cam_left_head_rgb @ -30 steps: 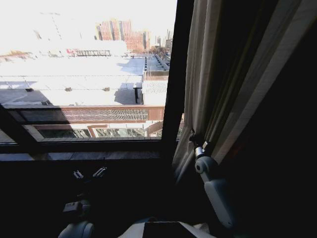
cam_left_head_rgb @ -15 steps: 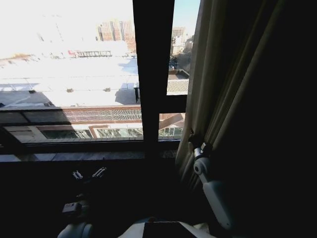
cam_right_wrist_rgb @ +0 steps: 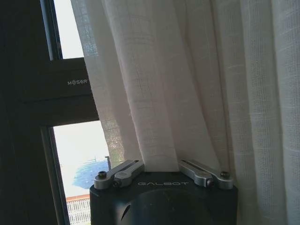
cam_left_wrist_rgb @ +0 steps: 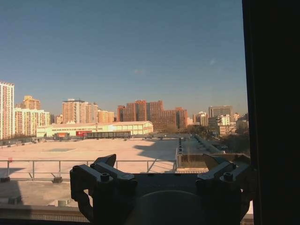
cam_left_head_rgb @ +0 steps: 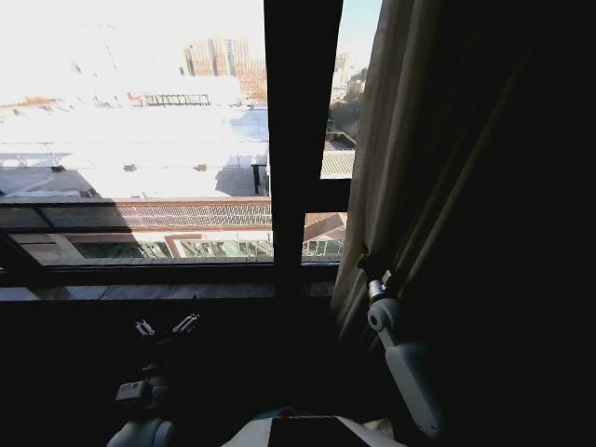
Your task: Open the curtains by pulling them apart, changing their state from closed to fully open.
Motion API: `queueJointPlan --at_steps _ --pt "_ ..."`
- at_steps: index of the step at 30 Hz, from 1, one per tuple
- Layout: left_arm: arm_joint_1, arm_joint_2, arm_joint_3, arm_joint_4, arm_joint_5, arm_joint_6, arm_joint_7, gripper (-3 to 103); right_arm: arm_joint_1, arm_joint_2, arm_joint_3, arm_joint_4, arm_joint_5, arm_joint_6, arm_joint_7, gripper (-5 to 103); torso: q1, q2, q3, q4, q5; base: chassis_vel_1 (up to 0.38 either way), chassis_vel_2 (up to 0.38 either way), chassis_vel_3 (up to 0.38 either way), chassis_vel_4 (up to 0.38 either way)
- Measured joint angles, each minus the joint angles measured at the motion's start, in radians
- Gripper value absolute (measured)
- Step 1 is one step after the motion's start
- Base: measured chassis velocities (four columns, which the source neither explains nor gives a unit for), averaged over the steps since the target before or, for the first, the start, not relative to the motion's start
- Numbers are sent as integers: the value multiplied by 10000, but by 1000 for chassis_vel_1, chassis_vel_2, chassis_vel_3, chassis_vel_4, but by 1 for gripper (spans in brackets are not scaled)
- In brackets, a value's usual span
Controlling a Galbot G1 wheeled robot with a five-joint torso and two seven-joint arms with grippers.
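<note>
One curtain (cam_left_head_rgb: 391, 140), sheer, white and pleated, hangs bunched at the right side of the window. My right gripper (cam_left_head_rgb: 375, 272) sits at the curtain's inner edge at sill height. In the right wrist view a gathered fold of the curtain (cam_right_wrist_rgb: 187, 84) runs down between the fingers (cam_right_wrist_rgb: 117, 174) of the right gripper (cam_right_wrist_rgb: 161, 171), which is shut on it. My left gripper (cam_left_head_rgb: 166, 326) is held up in front of the glass, above the sill, open and empty. The left wrist view has the left gripper (cam_left_wrist_rgb: 161, 176) facing bare glass and the city outside.
A black upright window frame bar (cam_left_head_rgb: 298, 140) stands just left of the curtain, with a narrow strip of glass between them. The dark sill (cam_left_head_rgb: 140, 292) runs across below the glass. The frame bar (cam_right_wrist_rgb: 28, 117) is close beside the right gripper.
The window frame bar has shifted. The curtain's edge, held by the right gripper, now lies farther right of the frame bar, uncovering a strip of glass. The left gripper has stayed raised.
</note>
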Motion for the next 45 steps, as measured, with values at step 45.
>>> queueJointPlan --at_steps 45 --pt "-33 0 30 73 10 -69 8 100 -340 110 717 -186 -416 -46 694 0 0 1 -2 -2 0 -63 -62 61 63"
